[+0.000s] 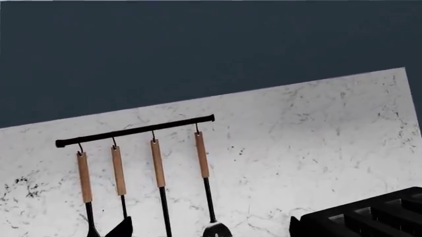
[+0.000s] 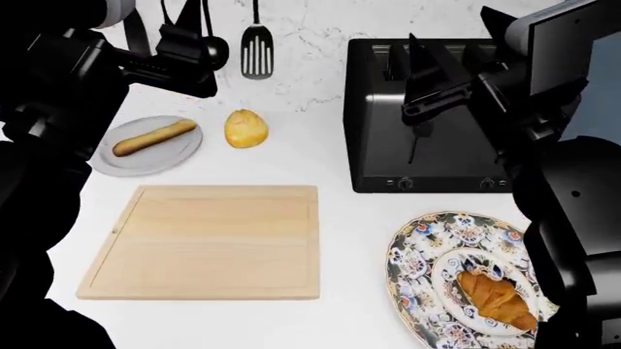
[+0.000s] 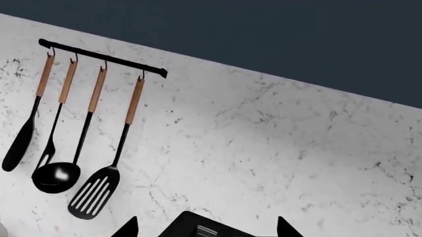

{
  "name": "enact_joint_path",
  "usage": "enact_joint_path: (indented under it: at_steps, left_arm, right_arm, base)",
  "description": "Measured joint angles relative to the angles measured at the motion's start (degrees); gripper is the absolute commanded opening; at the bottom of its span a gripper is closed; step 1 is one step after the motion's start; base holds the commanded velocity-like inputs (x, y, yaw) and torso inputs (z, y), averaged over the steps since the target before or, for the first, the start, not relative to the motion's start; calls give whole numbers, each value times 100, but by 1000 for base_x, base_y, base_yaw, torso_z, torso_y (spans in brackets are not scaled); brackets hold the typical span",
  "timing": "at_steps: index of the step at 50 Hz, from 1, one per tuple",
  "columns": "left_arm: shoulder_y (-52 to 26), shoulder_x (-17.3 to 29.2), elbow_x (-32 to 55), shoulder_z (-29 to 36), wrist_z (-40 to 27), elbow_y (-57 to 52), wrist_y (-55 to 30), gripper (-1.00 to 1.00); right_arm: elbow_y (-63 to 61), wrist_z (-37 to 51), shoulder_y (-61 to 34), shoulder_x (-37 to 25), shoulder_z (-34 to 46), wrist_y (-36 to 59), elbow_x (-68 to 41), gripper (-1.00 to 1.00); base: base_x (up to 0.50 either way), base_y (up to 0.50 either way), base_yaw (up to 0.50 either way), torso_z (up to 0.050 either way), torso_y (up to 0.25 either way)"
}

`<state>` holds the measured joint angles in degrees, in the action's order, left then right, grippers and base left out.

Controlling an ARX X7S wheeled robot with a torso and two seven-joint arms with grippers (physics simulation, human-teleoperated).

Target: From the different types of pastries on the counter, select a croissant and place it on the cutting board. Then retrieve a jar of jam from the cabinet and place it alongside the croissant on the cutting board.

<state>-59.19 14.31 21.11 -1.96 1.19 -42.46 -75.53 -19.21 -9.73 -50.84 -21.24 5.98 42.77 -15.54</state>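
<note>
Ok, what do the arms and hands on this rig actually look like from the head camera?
Both arms are matte black with bulky, blocky segments. The left arm ends in a boxy black hand. The right arm carries a hand with flat, tapered black fingers. No cables, markings or colour accents show.

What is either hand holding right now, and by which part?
Nothing. Both hands, left and right, are raised and open; the croissant lies untouched on its plate.

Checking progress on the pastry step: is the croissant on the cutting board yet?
No, the croissant lies on the floral plate, beside the bare cutting board.
</note>
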Motion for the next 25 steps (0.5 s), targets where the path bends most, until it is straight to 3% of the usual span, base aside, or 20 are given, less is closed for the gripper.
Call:
enact_joint_path:
  at_steps: [13, 25]
  left_arm:
    - [16, 48, 12, 11, -76, -8, -80, 100]
    - [68, 71, 61, -48, -117, -68, -153, 100]
  right_arm:
    - [-246, 35, -55, -167, -50, 363, -69, 100]
    - [-1023, -102, -558, -765, -494, 2526, -621, 100]
  base:
    - [6, 0, 0, 0, 0]
    - [0, 0, 0, 0, 0]
